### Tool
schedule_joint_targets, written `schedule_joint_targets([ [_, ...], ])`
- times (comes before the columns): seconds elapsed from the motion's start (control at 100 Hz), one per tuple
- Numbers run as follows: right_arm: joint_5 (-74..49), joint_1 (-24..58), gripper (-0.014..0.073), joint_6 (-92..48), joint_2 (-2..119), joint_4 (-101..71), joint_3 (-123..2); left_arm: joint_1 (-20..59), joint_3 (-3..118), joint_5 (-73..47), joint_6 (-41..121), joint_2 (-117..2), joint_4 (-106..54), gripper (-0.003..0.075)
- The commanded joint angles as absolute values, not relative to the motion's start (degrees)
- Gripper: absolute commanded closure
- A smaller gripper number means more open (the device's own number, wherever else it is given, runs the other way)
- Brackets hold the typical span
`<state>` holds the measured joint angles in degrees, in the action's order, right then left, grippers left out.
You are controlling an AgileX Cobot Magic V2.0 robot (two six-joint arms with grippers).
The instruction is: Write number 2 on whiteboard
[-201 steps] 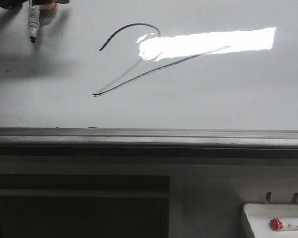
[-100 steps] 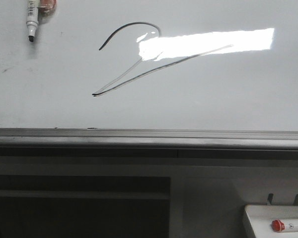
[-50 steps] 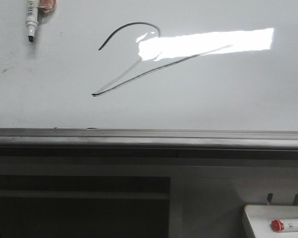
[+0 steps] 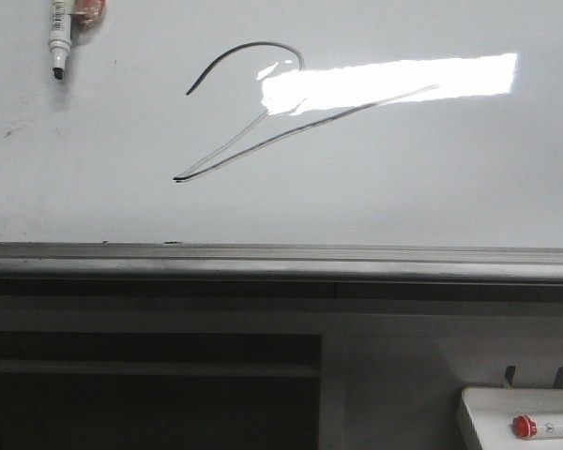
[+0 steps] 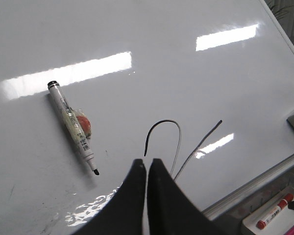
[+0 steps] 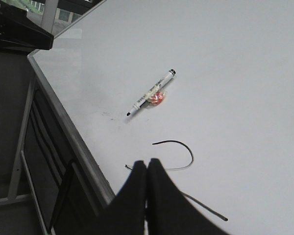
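The number 2 [image 4: 253,44] is drawn in thin dark line on the glossy whiteboard [image 4: 432,178], partly under a bright glare. An uncapped black-tipped marker [image 4: 59,37] lies loose on the board at the far left, with a small orange-red blob beside its barrel. Neither gripper shows in the front view. In the left wrist view my left gripper [image 5: 147,164] is shut on nothing, hanging above the board near the number 2 [image 5: 162,122], apart from the marker [image 5: 73,127]. My right gripper [image 6: 147,164] is shut and empty, above the number 2 [image 6: 183,146], away from the marker [image 6: 152,98].
A grey metal ledge [image 4: 281,258] runs along the board's near edge, with a dark opening [image 4: 150,394] below it. A small white tray [image 4: 479,417] at the lower right holds a red-capped marker [image 4: 544,427], also seen as a red-capped marker [image 5: 274,213] in the left wrist view.
Earlier a dark gripper and its shadow were at the front view's top left by the marker; they have gone. The marker stays on the board. Nothing moved in the last second.
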<state>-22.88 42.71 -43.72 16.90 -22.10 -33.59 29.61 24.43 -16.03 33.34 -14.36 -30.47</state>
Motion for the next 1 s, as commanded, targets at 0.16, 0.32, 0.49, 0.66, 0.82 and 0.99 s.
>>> schedule_joint_targets([
  [0.16,-18.9,42.2,0.0664,-43.9,17.6,-22.1,-35.0,29.6,21.2,-8.6,33.4,-12.7,-29.5,0.0741],
  [0.32,-18.9,42.2,0.0664,-43.9,17.6,-22.1,-35.0,28.8,10.6,7.9,28.6,-8.5,-19.8,0.0741],
  [0.49,-18.9,42.2,0.0664,-43.9,17.6,-22.1,-35.0,24.1,0.8,10.9,15.8,-2.4,-13.8,0.0741],
  [0.66,-18.7,42.2,0.0664,-43.9,17.7,-22.1,-35.0,18.7,-0.6,-7.8,11.4,1.7,-13.7,0.0741],
  [0.82,-18.6,42.2,0.0664,-43.9,17.7,-22.1,-35.0,15.2,-0.4,-18.2,6.7,1.7,-14.6,0.0741],
  [0.99,-18.6,42.2,0.0664,-43.9,17.7,-22.1,-35.0,15.1,-0.5,-17.0,6.7,1.7,-14.6,0.0741],
])
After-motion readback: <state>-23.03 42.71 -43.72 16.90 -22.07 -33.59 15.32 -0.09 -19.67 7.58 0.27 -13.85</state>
